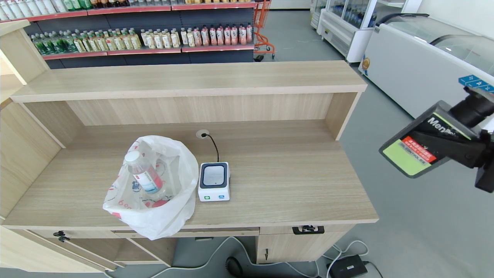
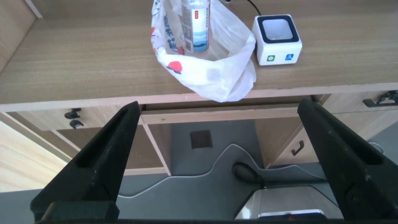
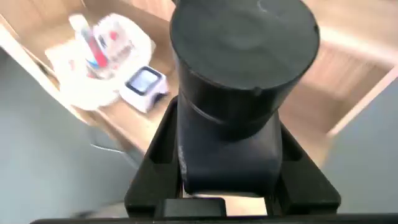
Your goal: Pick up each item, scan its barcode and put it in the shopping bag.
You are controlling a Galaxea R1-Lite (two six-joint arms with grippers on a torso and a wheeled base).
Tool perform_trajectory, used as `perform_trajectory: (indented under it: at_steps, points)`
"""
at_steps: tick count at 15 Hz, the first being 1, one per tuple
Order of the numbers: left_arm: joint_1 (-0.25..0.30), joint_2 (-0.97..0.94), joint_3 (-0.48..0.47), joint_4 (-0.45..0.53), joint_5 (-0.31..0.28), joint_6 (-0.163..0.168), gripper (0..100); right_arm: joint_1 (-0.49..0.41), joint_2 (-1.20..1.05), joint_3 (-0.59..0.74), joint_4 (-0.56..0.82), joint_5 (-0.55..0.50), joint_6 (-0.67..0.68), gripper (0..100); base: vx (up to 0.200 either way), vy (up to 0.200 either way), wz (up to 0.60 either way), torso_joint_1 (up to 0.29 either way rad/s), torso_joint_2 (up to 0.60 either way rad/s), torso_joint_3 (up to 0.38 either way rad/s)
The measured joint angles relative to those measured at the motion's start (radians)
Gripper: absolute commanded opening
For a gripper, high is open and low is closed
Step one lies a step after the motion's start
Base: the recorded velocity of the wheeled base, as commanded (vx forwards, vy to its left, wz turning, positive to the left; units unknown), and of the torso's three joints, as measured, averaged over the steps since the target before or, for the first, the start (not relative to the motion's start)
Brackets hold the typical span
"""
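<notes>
Bright, even light leaves soft shadow under the counter shelf point(image 1: 189, 79) and glare on the freezer lid point(image 1: 432, 33).

Cannot make out base of clear bottle point(image 1: 143, 174) in shopping bag point(image 1: 171, 216). Cannot see whole right gripper point(image 1: 474, 151), cut off beside the dark bottle point(image 1: 418, 148).

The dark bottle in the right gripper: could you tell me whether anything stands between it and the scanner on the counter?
Nothing visible does. The right gripper holds the dark bottle out past the right end of the countertop, and only open wood lies from there to the scanner. The shopping bag lies on the scanner's other side.
</notes>
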Motion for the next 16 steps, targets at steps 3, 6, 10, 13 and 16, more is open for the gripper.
perform_trajectory:
  at_steps: [3,6,10,13,16]
  points:
    - [0.000,0.000,0.000,0.000,0.000,0.000,100,0.052,0.090,-0.030,-0.059,-0.040,0.365,0,0.000,0.000,0.00,0.000,0.00,0.000]
    - [0.000,0.000,0.000,0.000,0.000,0.000,100,0.084,0.191,-0.040,-0.169,-0.043,0.467,0,0.000,0.000,0.00,0.000,0.00,0.000]
    - [0.000,0.000,0.000,0.000,0.000,0.000,100,0.079,0.303,-0.045,-0.221,-0.043,0.480,0,0.000,0.000,0.00,0.000,0.00,0.000]
    - [0.000,0.000,0.000,0.000,0.000,0.001,100,0.083,0.365,-0.050,-0.267,-0.046,0.478,0,0.000,0.000,0.00,0.000,0.00,0.000]
    - [0.000,0.000,0.000,0.000,0.000,0.000,100,0.090,0.397,-0.054,-0.273,-0.041,0.480,0,0.000,0.133,0.00,0.002,0.00,0.002]
